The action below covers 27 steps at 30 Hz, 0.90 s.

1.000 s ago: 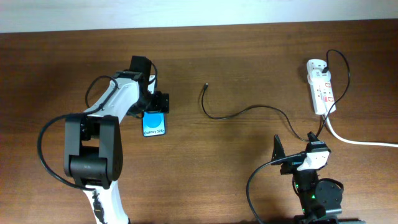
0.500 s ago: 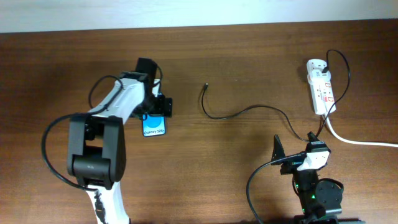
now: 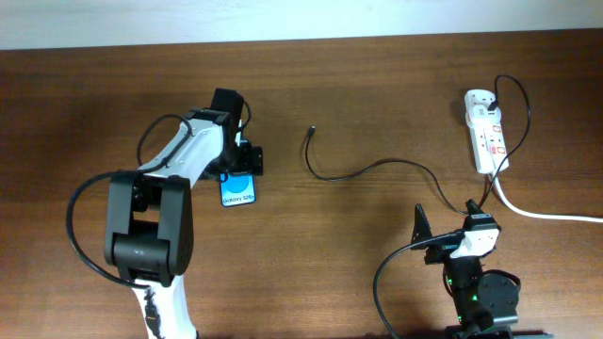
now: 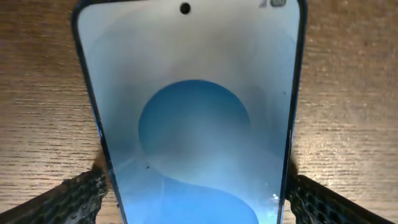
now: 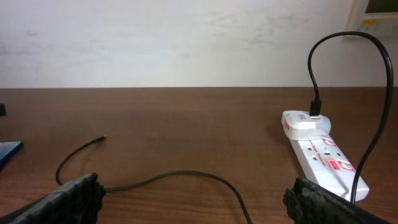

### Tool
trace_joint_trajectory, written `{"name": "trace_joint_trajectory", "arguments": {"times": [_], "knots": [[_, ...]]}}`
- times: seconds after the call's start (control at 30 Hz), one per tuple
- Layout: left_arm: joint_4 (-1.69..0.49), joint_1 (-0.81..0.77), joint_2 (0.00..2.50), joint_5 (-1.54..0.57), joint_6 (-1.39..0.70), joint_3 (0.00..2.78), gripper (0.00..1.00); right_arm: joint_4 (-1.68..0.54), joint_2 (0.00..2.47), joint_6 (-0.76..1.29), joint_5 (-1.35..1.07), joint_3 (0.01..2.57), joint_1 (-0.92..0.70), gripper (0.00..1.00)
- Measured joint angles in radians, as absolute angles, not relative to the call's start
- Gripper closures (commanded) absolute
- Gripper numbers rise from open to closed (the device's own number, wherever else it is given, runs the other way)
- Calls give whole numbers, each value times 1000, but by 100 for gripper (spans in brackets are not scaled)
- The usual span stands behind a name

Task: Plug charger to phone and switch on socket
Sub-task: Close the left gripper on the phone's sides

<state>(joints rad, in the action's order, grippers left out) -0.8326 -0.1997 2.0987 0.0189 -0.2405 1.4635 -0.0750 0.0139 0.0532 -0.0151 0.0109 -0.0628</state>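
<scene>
Phone [image 3: 236, 192] is the anchor here: it lies flat and screen-up on the brown wooden table [image 3: 358, 254], and the left gripper [image 3: 237, 166] stands directly over it with its jaws spread wide. In the left wrist view the mesh-textured fingers [image 4: 78, 198] sit at the two long edges of the phone [image 4: 193, 112]. They look close enough to touch, but no squeeze is evident, so this reads as lining up to steady or reposition the handset. The charger [image 3: 367, 168] trails away from the phone toward the right arm's side. Its plug tip [image 3: 311, 132] lies loose on the wood near the phone but apart from it, probably left free so it can be brought to the port. Much farther from the phone on that same side sits the socket [image 3: 486, 132], where the cable's other end rises into an adapter. The right gripper [image 5: 196, 205] waits raised above the table, well apart from the phone, released and grasping nothing, facing the cable. The tabletop shows dark wood grain, and a plain pale wall [image 5: 174, 37] rises behind its far edge.
</scene>
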Motion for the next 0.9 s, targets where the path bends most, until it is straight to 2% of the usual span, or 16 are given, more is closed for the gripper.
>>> {"name": "trace_joint_trajectory", "arguments": {"times": [0.23,0.43,0.77,0.8,0.9], "knots": [[-831,-200,2099,15,-268,1464,1,-75,14,53,-15,11,-63,2],[-842,-200,2099,15,-282,1464,16,-75,14,53,-15,11,-63,2],[-827,-200,2099,21,-282,1464,17,-75,14,54,-15,11,-63,2],[-822,-200,2099,23,-282,1464,21,-75,14,54,-15,11,-63,2],[-817,-200,2099,24,-281,1464,26,-75,14,53,-15,11,-63,2]]}}
